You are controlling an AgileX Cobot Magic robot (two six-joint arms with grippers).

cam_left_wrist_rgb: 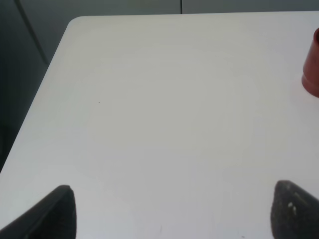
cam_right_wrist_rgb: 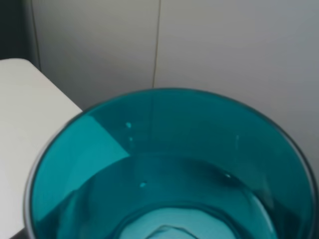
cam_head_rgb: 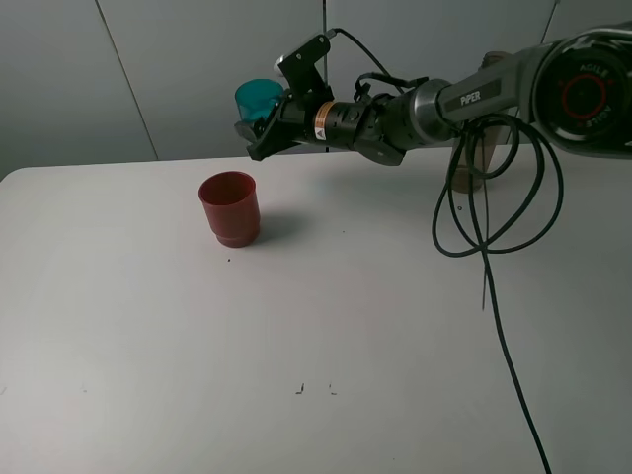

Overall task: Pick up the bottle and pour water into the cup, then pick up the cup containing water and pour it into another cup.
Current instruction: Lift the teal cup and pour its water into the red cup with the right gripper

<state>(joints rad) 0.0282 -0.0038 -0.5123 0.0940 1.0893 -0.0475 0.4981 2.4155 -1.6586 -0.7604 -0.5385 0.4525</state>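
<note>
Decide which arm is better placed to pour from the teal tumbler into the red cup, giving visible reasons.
Right. The right gripper is shut on the teal tumbler, held in the air near the red cup. The left gripper is open and empty over the table.

Two cups show: one teal translucent tumbler (cam_head_rgb: 259,99) and one squat red cup (cam_head_rgb: 230,209). There is one smoky brown bottle (cam_head_rgb: 462,176), partly hidden, and one white table (cam_head_rgb: 346,326).
</note>
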